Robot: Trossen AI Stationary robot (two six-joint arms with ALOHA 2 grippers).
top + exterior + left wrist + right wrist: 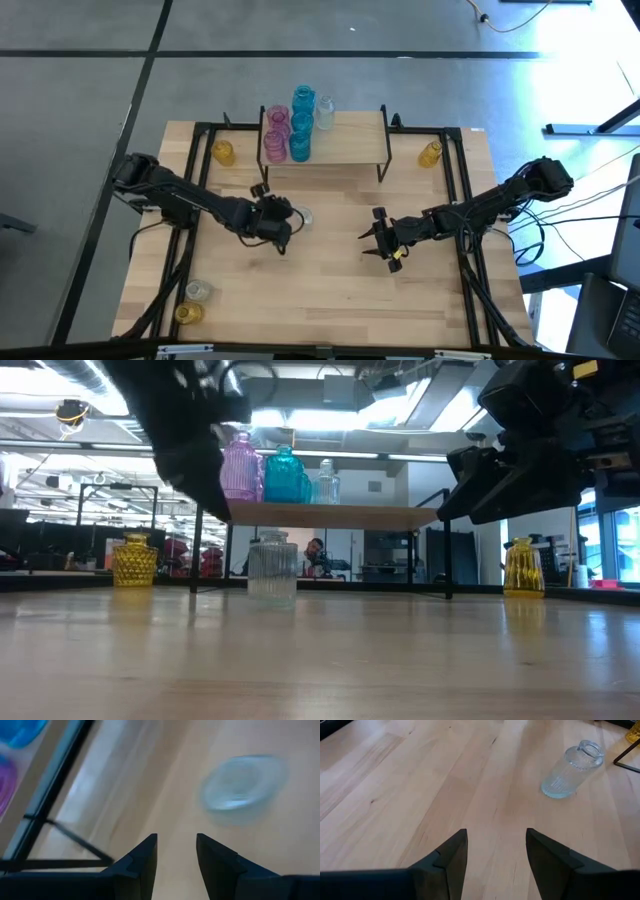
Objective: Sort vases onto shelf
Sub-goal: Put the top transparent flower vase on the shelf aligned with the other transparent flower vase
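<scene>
A clear ribbed vase (303,215) (272,567) stands upright on its base on the table in front of the shelf (325,140). My left gripper (286,226) (176,837) hovers just beside it, open, with nothing between its fingers; the vase (242,785) lies ahead of them. My right gripper (380,238) (496,832) hangs open over the table's middle, pointing toward the same vase (572,770). On the shelf's left part stand pink vases (275,135), teal vases (301,125) and a clear one (325,112).
Amber vases stand on the table beside the shelf at the left (222,152) and right (430,153). Near the table's front left corner are a clear vase (198,290) and an amber one (187,312). Black frame rails (190,200) run along both sides.
</scene>
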